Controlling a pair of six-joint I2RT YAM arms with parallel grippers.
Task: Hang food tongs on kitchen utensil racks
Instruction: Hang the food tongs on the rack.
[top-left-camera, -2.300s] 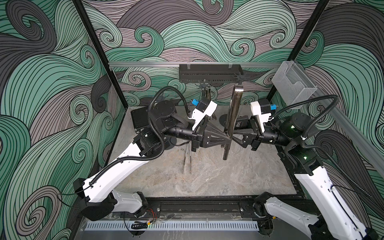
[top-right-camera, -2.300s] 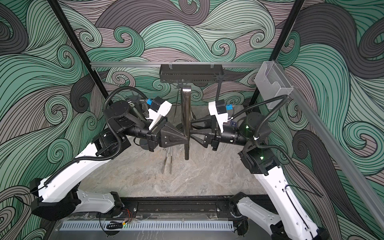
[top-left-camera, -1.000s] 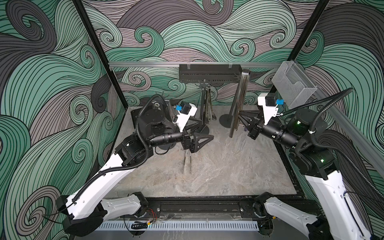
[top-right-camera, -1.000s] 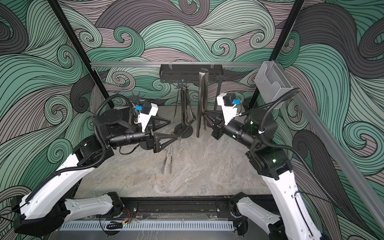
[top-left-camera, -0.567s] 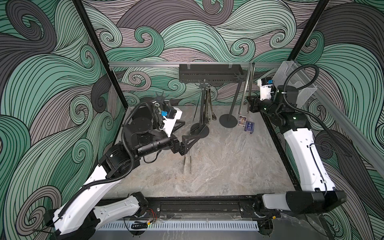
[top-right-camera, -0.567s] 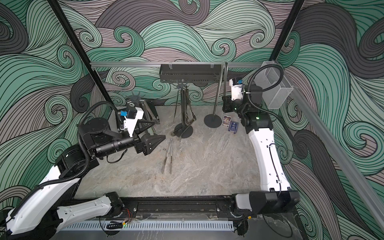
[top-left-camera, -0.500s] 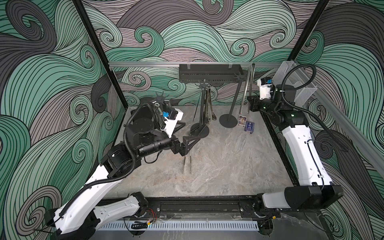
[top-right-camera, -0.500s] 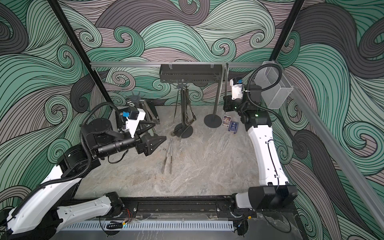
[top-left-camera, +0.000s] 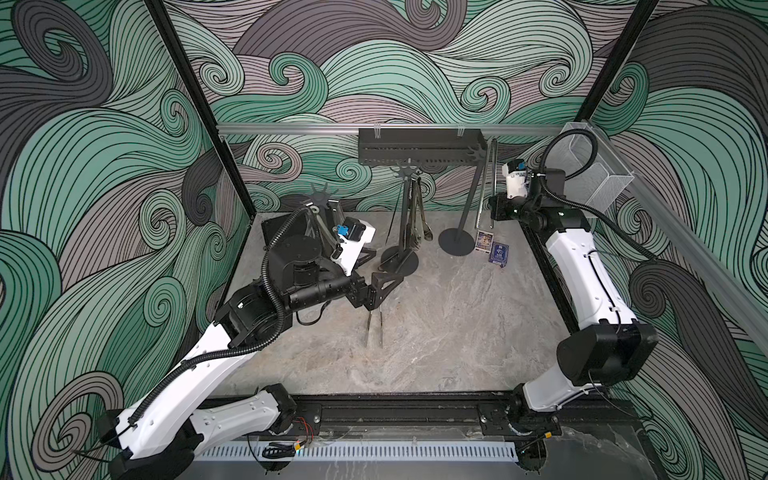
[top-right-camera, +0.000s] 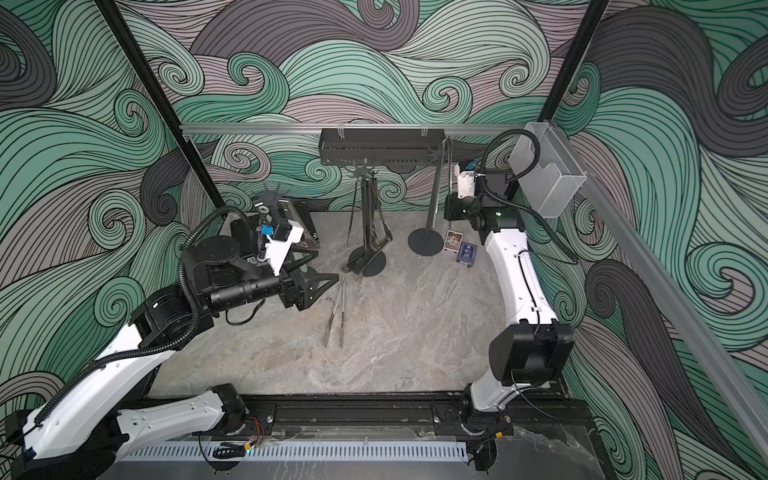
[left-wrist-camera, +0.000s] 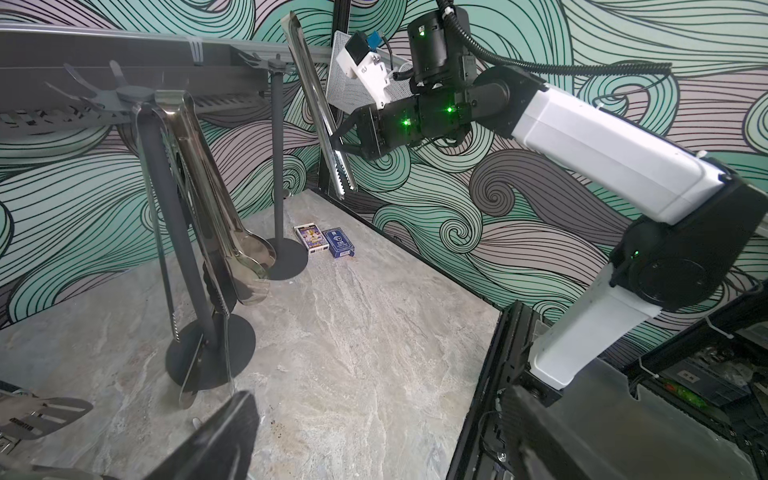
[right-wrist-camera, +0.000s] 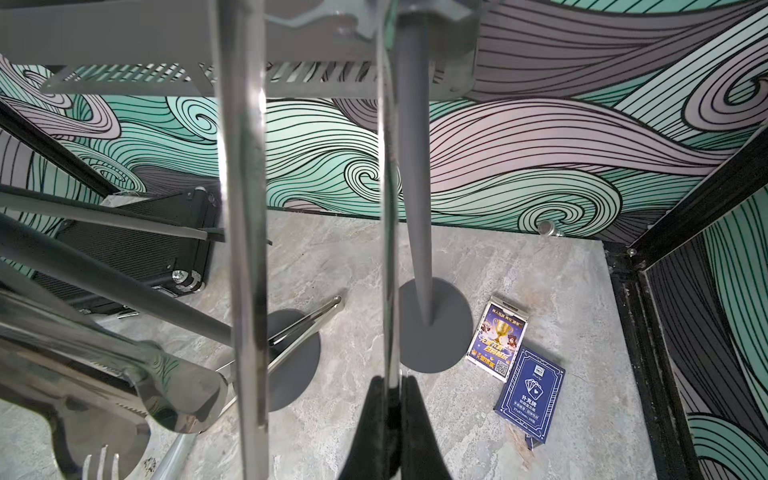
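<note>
The handover is done! A couple of seconds back both arms were clamped on one pair over the middle of the table (top-left-camera: 457, 332). Now the left tool (top-left-camera: 384, 291) has let go and pulled back. Its jaws are spread wide and empty, hanging well above the spare tongs (top-left-camera: 374, 328) that lie flat on the marble.

The right arm has swung all the way out to the corner rack (top-left-camera: 469, 199). The right tool (left-wrist-camera: 338, 139) is clenched on the steel tongs (left-wrist-camera: 318, 99), pinching one blade low down near its toothed tip. The pair stands almost upright, a touch tilted, just beside the pole, with its hinge end up at the star crown (left-wrist-camera: 270, 64).

Is it over a prong yet? Not quite. The top is still above and beside the prongs, and the grip hasn't loosened, so I'd call this pair not yet hung. The middle rack (top-left-camera: 405, 216) already carries several pairs dangling down towards its foot.

So the right arm is on its own now. It has to settle that hinge on a prong before it lets go, and held this low the top could easily sway off. The left looks free to go for the pair on the table.
</note>
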